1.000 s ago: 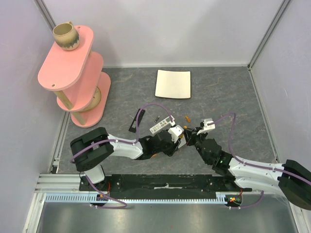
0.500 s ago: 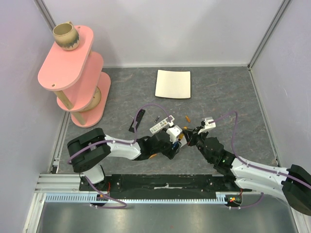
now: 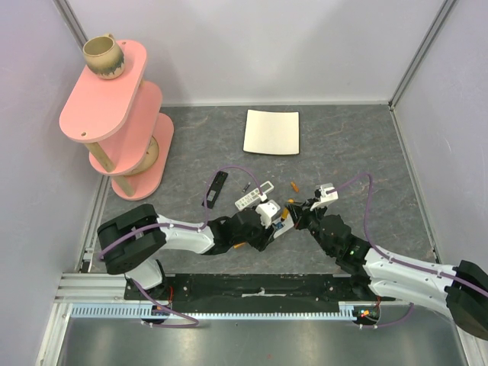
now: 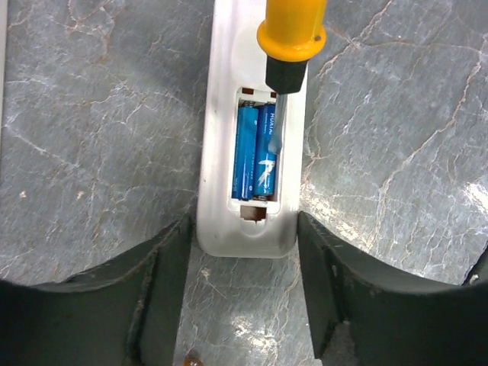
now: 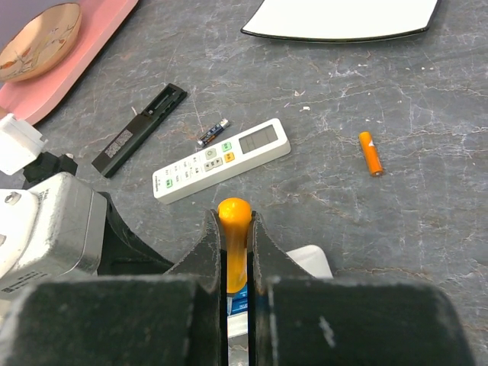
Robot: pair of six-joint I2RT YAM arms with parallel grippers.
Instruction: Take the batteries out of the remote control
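Note:
The white remote control (image 4: 245, 238) lies face down on the grey table with its battery bay open. Two blue batteries (image 4: 245, 152) sit side by side in the bay. My left gripper (image 4: 244, 223) closes on the remote's near end, one finger on each side. My right gripper (image 5: 237, 221) is shut on an orange-handled screwdriver (image 5: 234, 213). The screwdriver (image 4: 292, 34) has its thin shaft reaching down into the bay over the right-hand cell. A corner of the remote (image 5: 313, 259) shows beneath the right fingers. One orange battery (image 5: 370, 152) lies loose on the table beyond.
A second white remote (image 5: 221, 160), buttons up, lies just past the grippers, with a small blue cell (image 5: 213, 132) and a flat black bar (image 5: 141, 130) beside it. A white square plate (image 3: 272, 131) lies at the back. A pink tiered shelf (image 3: 122, 114) stands at the back left.
My left gripper has shifted a little to the left and nearer. The right gripper with the screwdriver has stayed in place.

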